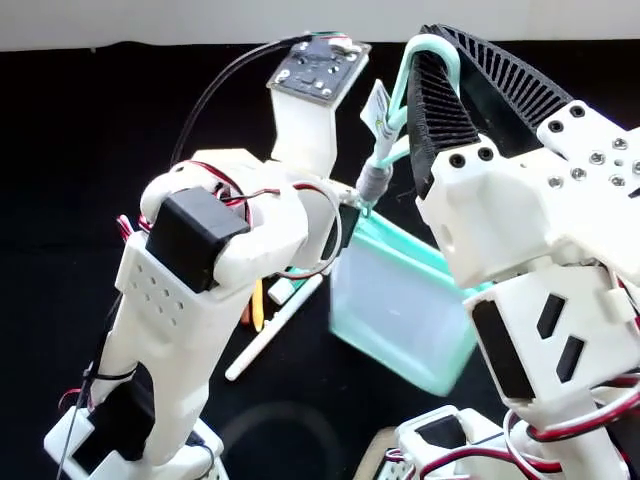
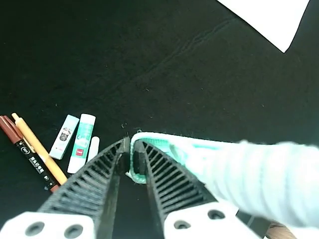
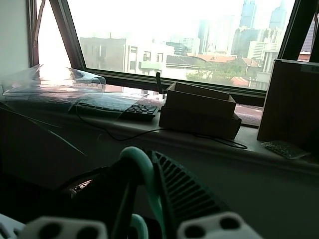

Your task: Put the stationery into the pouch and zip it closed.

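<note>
pouch [image 1: 400,310]: soft, light, floppy | left hand [image 2: 130,149] pinches its edge | right hand [image 3: 146,158] clamps strap [image 1: 402,80] | judged: grip beside zipper

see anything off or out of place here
yes: the pouch hangs tilted in mid-air, its corner in the left end effector and its loop in the right end effector, while the pens lie outside it on the table
</note>
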